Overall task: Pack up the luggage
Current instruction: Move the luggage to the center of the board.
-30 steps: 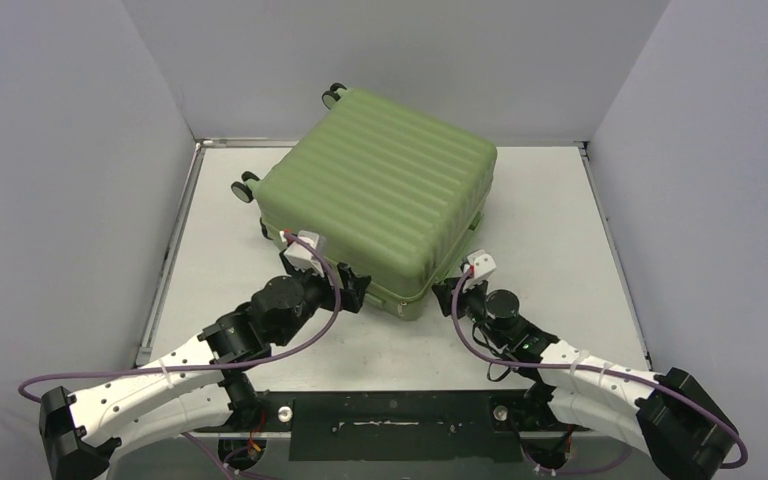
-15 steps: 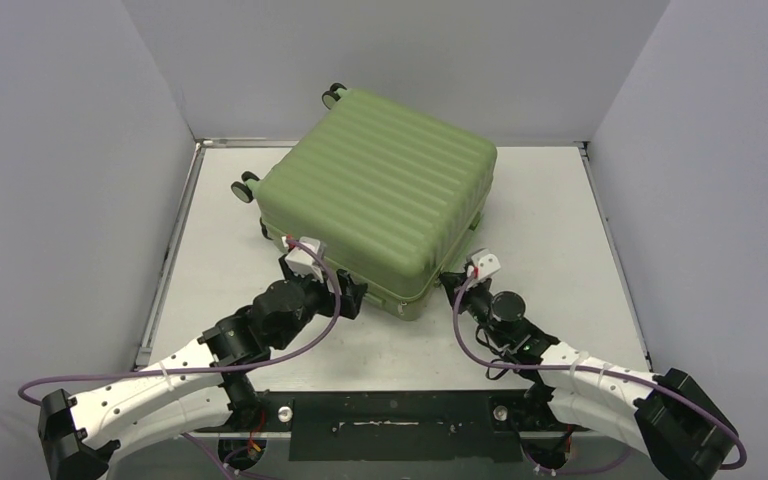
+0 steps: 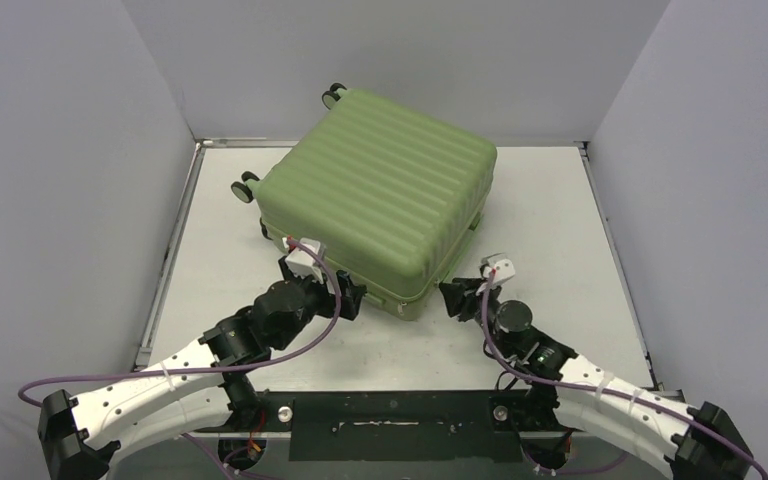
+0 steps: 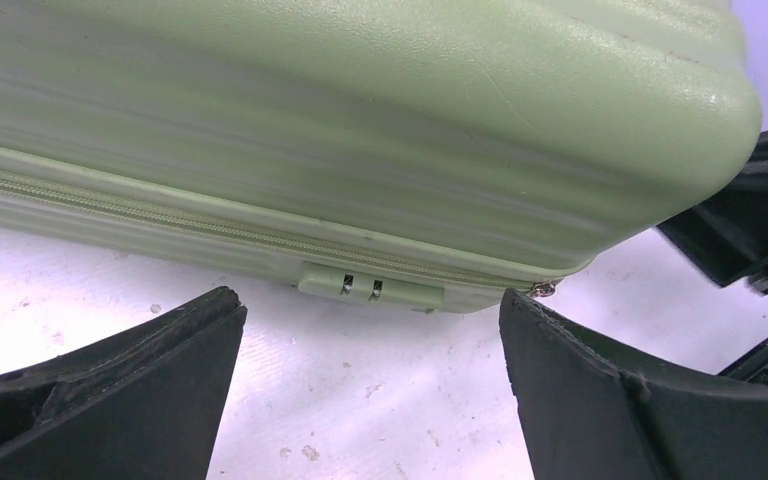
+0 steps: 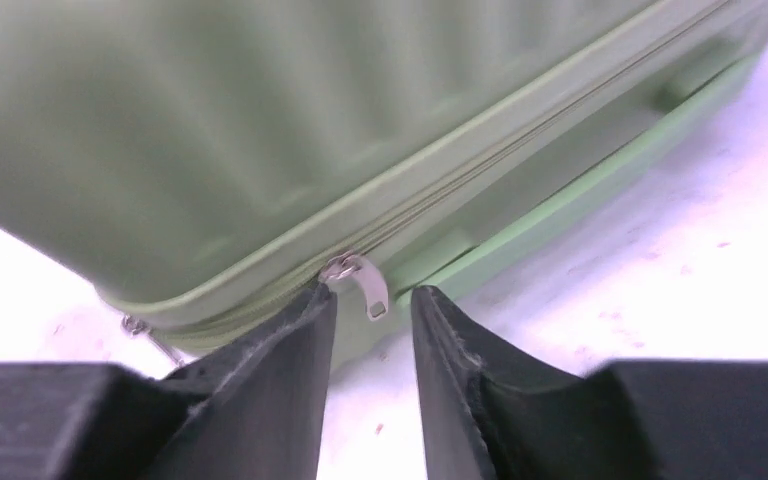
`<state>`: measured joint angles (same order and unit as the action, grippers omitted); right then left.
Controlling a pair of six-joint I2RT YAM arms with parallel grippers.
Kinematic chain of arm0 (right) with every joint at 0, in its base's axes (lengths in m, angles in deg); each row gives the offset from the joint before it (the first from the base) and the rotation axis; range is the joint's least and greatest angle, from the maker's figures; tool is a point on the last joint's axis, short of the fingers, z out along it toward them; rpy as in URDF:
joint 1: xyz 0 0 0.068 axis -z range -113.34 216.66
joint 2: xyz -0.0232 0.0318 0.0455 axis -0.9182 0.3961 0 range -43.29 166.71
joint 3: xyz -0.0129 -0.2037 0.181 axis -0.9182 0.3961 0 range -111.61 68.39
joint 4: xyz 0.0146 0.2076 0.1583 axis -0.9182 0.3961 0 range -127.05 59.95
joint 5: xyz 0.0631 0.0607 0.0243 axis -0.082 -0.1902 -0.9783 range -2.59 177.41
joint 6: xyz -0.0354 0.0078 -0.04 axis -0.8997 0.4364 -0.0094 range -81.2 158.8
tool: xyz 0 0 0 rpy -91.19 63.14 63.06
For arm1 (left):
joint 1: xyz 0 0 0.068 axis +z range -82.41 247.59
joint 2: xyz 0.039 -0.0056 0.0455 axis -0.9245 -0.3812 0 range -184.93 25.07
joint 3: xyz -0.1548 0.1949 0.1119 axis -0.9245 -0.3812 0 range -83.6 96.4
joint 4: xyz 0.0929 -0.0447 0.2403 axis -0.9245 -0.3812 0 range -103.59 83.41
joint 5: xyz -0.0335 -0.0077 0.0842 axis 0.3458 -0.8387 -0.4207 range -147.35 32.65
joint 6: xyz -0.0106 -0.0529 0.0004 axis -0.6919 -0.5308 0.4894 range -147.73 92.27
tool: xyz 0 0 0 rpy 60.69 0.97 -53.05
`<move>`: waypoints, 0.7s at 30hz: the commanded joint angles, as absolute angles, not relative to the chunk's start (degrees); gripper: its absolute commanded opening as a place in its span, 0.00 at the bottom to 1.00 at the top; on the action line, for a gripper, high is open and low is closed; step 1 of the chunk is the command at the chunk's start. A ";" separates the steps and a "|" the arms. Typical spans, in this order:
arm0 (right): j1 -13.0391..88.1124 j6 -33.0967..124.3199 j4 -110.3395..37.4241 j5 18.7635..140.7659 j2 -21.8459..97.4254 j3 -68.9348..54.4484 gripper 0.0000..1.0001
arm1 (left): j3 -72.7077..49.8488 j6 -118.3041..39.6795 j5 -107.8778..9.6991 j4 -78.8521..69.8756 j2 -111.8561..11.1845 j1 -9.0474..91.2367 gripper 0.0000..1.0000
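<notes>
Luggage (image 3: 380,190): lay closed on the table (image 3: 560,230), wheels (image 3: 245,187) toward the far left. Left gripper (image 4: 368,320): stood wide open and empty before the combination lock (image 4: 370,290) on the near side. Right gripper (image 5: 372,305): jaws narrowly parted, the zipper pull (image 5: 365,285) just at their tips, not clamped.

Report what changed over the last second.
The right gripper shifted slightly right and back toward its base, rising a little. Its narrowly open jaws now frame the zipper pull, with nothing visibly gripped. The left gripper, open, and the luggage stayed put.
</notes>
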<state>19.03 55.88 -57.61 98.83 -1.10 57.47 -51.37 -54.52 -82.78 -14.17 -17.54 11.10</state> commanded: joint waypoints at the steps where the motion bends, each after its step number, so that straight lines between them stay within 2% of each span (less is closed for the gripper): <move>1: 24.61 68.90 -52.71 100.64 -6.65 55.44 0.47 | -50.42 -55.02 -82.17 -13.02 -18.06 11.77 0.97; 3: 29.22 71.05 -53.27 94.36 -5.11 54.49 0.57 | -50.44 -55.35 -81.70 -12.87 -18.61 11.86 0.97; 5: 33.37 70.46 -55.44 86.36 -1.99 53.47 0.58 | -50.54 -55.44 -81.23 -12.58 -19.03 11.92 0.97; 14: 35.99 60.48 -80.54 75.25 5.19 60.51 0.48 | -52.18 -56.40 -77.95 -10.91 -18.47 12.05 0.97; 18: 36.00 56.72 -83.22 71.18 8.26 60.49 0.41 | -52.69 -56.51 -77.74 -11.39 -17.40 12.11 0.97; 21: 35.84 54.36 -85.10 67.09 11.03 60.95 0.45 | -53.07 -56.41 -77.56 -11.09 -16.78 12.21 0.97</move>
